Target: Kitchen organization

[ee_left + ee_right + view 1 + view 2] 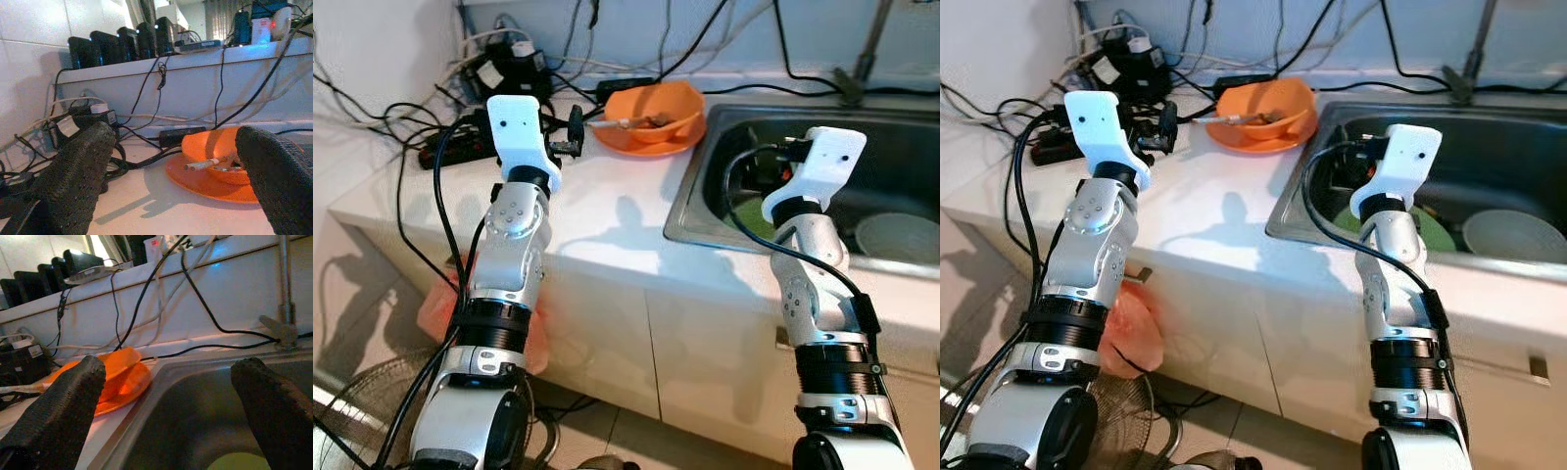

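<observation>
Across the white counter [607, 211] a steel sink [705, 186] is set at the robot's right, holding a white plate [901, 238] and a green one [751, 217], while an orange bowl [656, 106] sits on an orange plate [641, 140] just left of the sink rim, a utensil [203, 164] resting in it. Beside a tangle of black cables [440, 137], the left gripper [176, 176] hovers over the counter facing the bowl, fingers spread wide and empty. Over the sink's near edge the right gripper [171, 406] likewise gapes wide, holding nothing.
</observation>
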Tool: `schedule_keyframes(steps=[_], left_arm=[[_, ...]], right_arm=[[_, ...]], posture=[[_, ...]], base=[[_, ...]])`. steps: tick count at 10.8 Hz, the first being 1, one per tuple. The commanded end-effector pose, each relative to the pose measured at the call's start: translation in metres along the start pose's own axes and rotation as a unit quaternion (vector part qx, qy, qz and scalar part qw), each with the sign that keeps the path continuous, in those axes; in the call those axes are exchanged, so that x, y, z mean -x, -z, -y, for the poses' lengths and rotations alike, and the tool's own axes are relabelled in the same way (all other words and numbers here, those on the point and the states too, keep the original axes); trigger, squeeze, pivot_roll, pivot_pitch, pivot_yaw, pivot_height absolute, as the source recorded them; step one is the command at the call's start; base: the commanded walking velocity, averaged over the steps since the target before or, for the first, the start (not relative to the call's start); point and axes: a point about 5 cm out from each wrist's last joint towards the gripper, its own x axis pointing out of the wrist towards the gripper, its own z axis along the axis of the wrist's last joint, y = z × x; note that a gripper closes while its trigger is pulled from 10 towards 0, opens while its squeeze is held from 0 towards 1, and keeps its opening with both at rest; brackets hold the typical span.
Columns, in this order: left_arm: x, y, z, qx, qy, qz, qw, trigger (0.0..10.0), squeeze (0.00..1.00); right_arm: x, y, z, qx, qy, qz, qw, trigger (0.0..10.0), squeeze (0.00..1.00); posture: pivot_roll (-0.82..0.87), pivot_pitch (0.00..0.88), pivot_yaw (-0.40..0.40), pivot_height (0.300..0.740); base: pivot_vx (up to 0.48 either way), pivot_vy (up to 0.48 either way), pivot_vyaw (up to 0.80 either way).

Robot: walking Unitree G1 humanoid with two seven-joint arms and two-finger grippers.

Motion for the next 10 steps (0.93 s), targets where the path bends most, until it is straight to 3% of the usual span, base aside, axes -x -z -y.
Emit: schedule_keyframes(steps=[1,5,8,9,10], left_arm=[[0.000,-0.004,-0.004,-0.005,-0.005,0.003,1.000,10.0,0.00],[-0.001,-0.001,-0.004,-0.006,-0.005,-0.006,1.000,10.0,0.00],[-0.001,0.003,-0.009,-0.032,-0.027,-0.021,0.999,10.0,0.00],[0.001,0.006,-0.005,-0.050,-0.004,-0.022,0.998,10.0,0.00],[0.006,0.022,0.007,-0.064,0.047,-0.054,0.995,10.0,0.00]], right_arm=[[0.000,-0.003,-0.002,-0.006,0.001,0.002,1.000,10.0,0.00],[0.000,0.000,-0.002,-0.009,0.005,-0.007,1.000,10.0,0.00],[-0.001,-0.001,-0.002,-0.007,0.006,-0.003,1.000,10.0,0.00],[0.000,-0.001,-0.001,-0.007,0.007,-0.003,1.000,10.0,0.00],[0.000,-0.001,-0.001,-0.008,0.009,-0.003,1.000,10.0,0.00]], posture=[[0.05,0.000,0.168,0.740],[0.05,0.000,0.168,0.740],[0.06,0.000,0.171,0.740],[0.06,0.000,0.171,0.740],[0.06,0.000,0.173,0.740]], base=[[0.000,0.000,0.00],[0.000,0.000,-0.79],[0.000,0.000,0.00],[0.000,0.000,0.00],[0.000,0.000,0.00]])
